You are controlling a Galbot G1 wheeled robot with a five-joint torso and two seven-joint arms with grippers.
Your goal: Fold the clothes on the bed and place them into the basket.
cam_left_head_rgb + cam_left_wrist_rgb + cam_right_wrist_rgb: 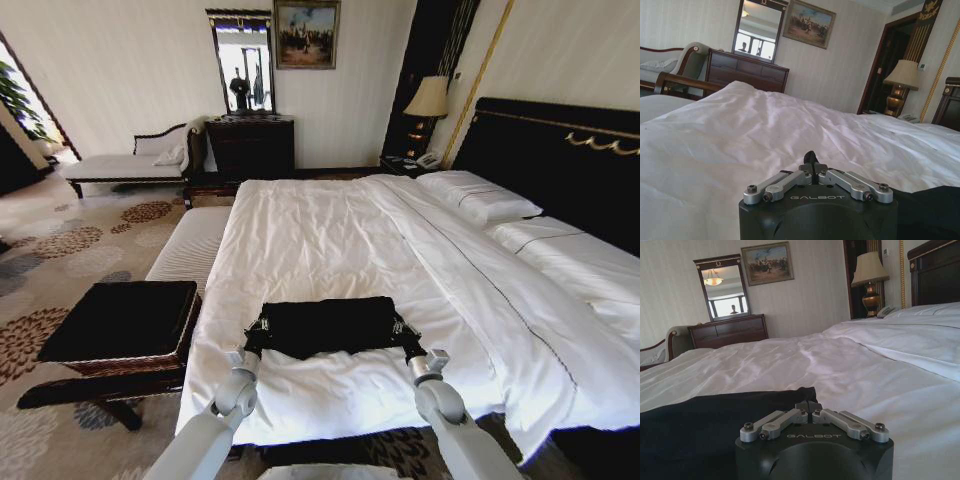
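Observation:
The clothes (325, 325), one black T-shirt folded into a flat band, lie on the white duvet of the bed (320, 225) near its foot edge. My left gripper (258, 330) is shut at the shirt's left end and my right gripper (402, 330) is shut at its right end. Black cloth (932, 212) spreads beside the left gripper (811, 161) in the left wrist view. The folded shirt (700, 425) reaches the shut right gripper (808, 407) in the right wrist view. The basket (120, 320), brown wicker with a flat black top, stands on a dark wooden bench left of the bed's foot.
A white-cushioned bench (190, 245) runs along the bed's left side beyond the basket. Pillows (480, 195) and the black headboard (560, 150) are at the right. A dark dresser (250, 145), a chaise (125, 165) and a lamp (430, 98) line the far wall.

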